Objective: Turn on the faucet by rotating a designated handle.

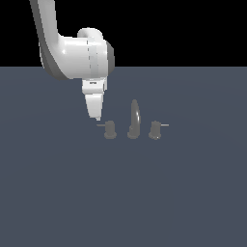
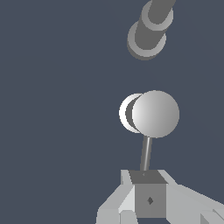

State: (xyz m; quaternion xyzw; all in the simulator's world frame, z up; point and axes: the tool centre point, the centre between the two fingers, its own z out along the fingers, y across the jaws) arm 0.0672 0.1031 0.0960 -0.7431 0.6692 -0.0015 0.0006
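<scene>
The faucet set stands on the dark floor. Its tall arched spout (image 1: pixel 134 119) is in the middle, and it also shows in the wrist view (image 2: pixel 148 35). The handle (image 1: pixel 110 129) is the stubby knob on the exterior view's left, its thin rod pointing left. In the wrist view the handle (image 2: pixel 155 113) is a round cap with its rod (image 2: pixel 146 153) running toward my fingers. My gripper (image 1: pixel 98 117) (image 2: pixel 144 176) points down, shut, its tip just over the rod's outer end. I cannot tell whether it touches the rod.
A twin knob (image 1: pixel 155 130) with its rod pointing right stands on the other side of the spout. The white arm (image 1: pixel 72 53) comes down from the upper left of the exterior view. The floor (image 1: pixel 120 202) is flat dark blue-grey.
</scene>
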